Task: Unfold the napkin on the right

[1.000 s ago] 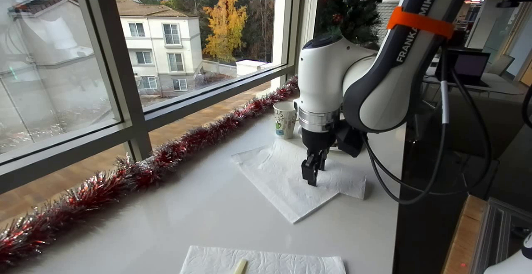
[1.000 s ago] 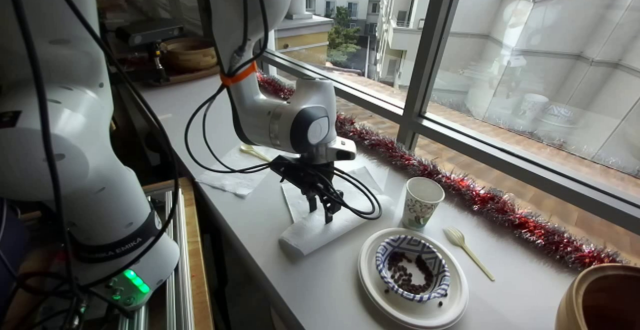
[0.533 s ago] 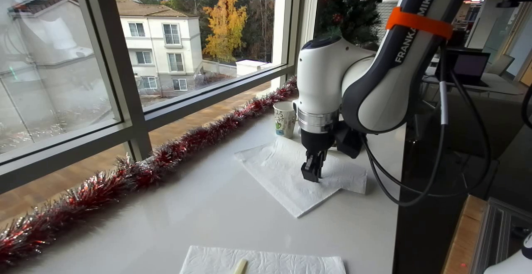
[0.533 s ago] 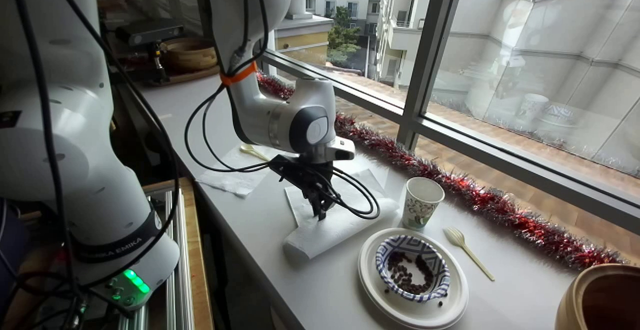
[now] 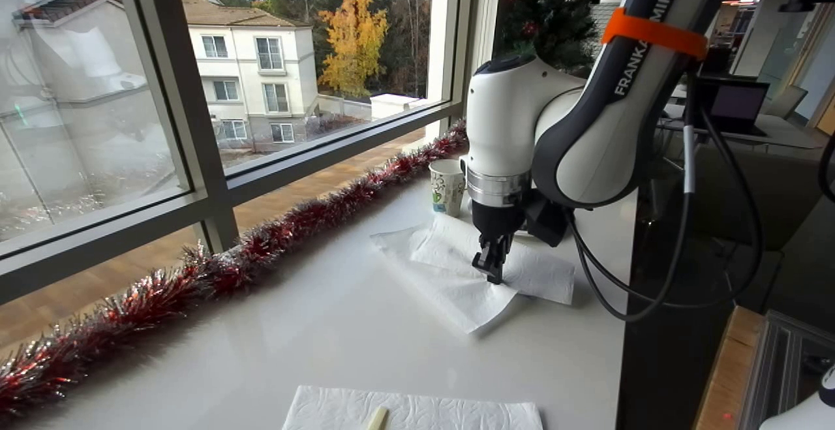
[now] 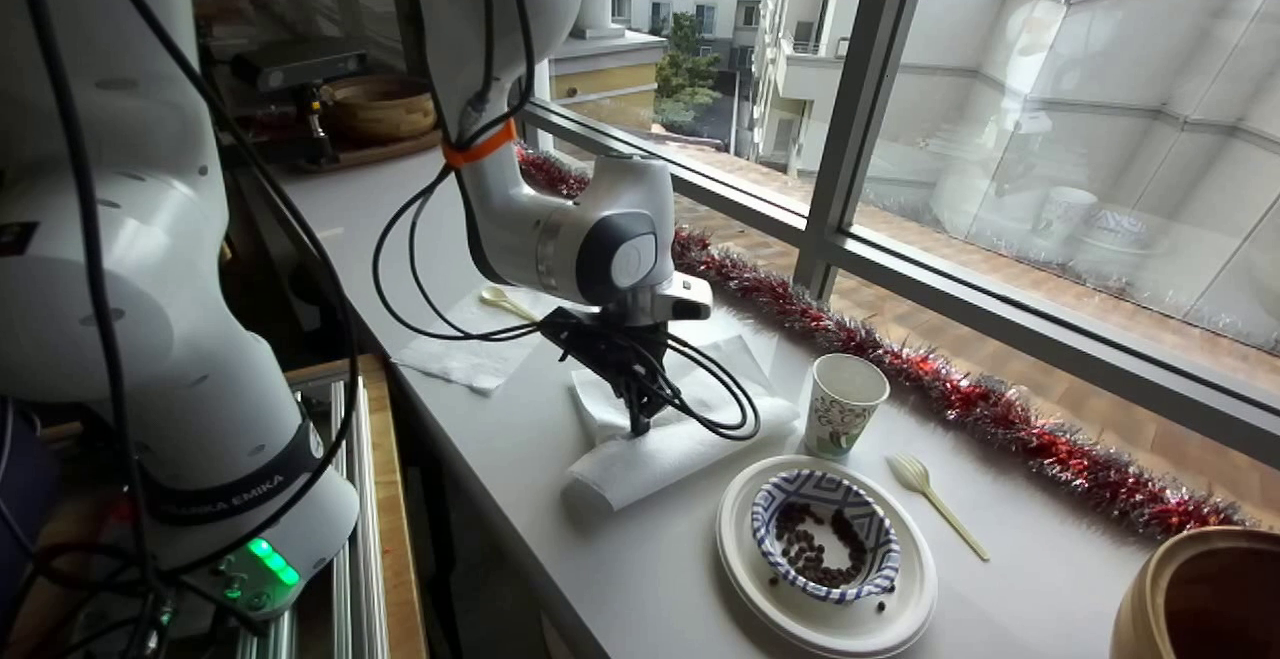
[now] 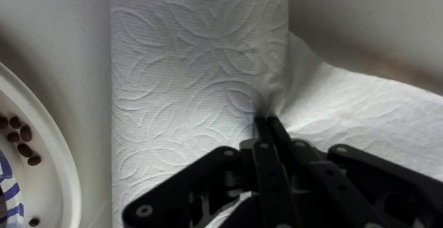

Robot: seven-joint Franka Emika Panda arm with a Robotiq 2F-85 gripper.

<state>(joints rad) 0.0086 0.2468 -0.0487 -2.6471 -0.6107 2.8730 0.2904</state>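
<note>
The gripper [image 7: 265, 118] was clenched on a pucker of the napkin [image 7: 193, 69], which was partly folded on the table [image 6: 500, 454] beneath. It lay between the plate [image 6: 835, 629] and another napkin [image 6: 465, 367], the cup [image 6: 845, 414] upright nearby.

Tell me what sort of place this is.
Probably an office or lab, decorated for Christmas: tinsel lies along the window, a tree bears red ornaments, and an open laptop sits on a table farther back.
</note>
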